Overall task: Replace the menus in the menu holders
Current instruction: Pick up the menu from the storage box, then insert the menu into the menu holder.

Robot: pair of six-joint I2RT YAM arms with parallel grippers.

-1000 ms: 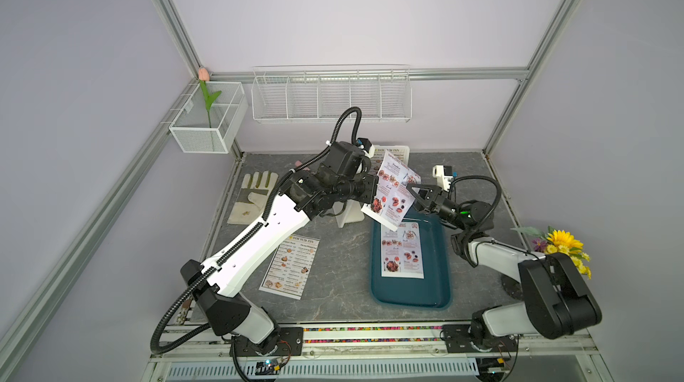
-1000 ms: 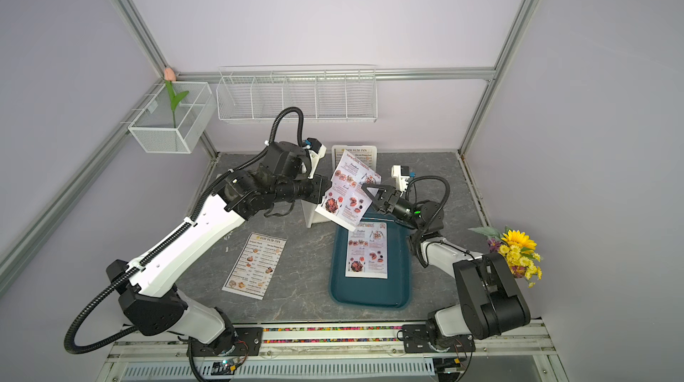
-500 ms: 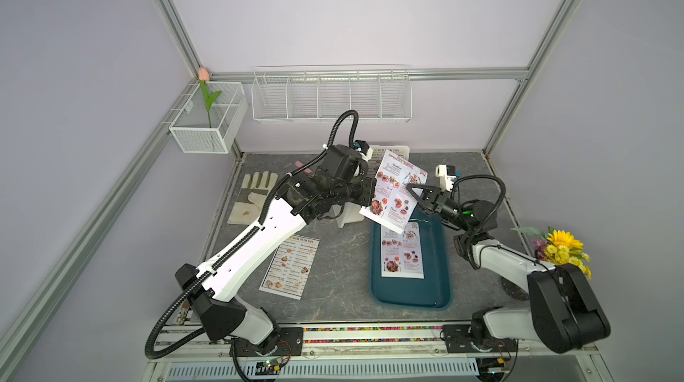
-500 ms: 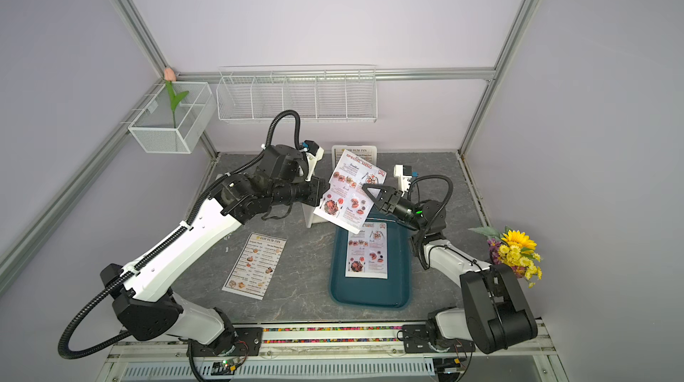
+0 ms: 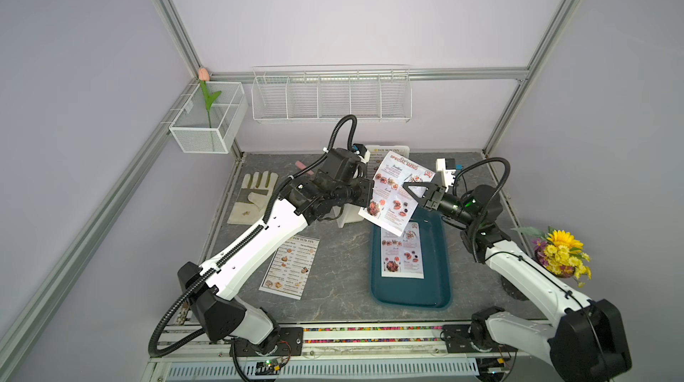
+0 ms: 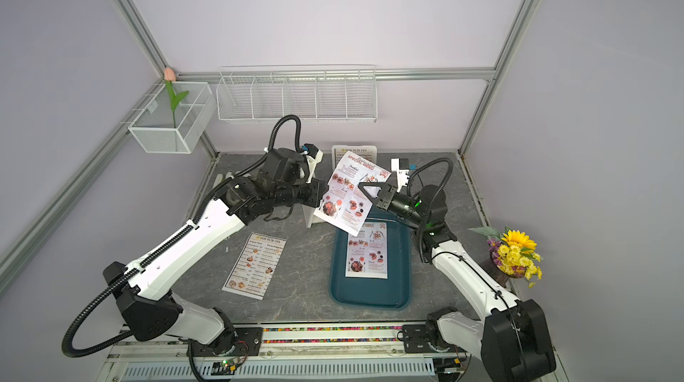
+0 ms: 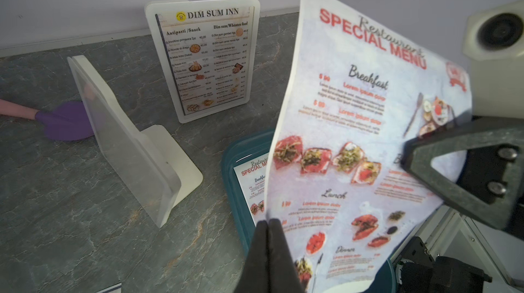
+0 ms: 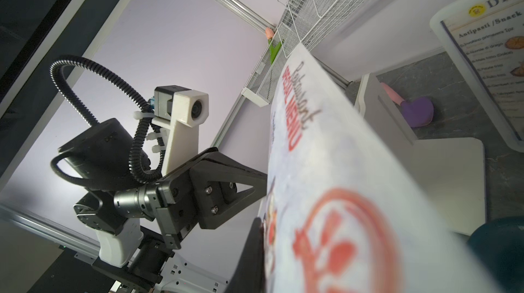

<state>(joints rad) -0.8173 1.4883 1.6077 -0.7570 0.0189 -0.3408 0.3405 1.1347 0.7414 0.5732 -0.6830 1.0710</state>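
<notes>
Here, grey marbled tabletop (image 5: 344,261), lilac walls (image 5: 333,10) — aluminium frame (image 5: 462,74)

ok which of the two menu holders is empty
The holder beside the teal tray: its clear front has no sheet behind it. The holder at the back shows a DIM SUM INN menu.

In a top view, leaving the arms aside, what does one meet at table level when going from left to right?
work glove → loose DIM SUM INN menu → teal tray → yellow flowers. Things in the middle that overlap each other are left out.
</notes>
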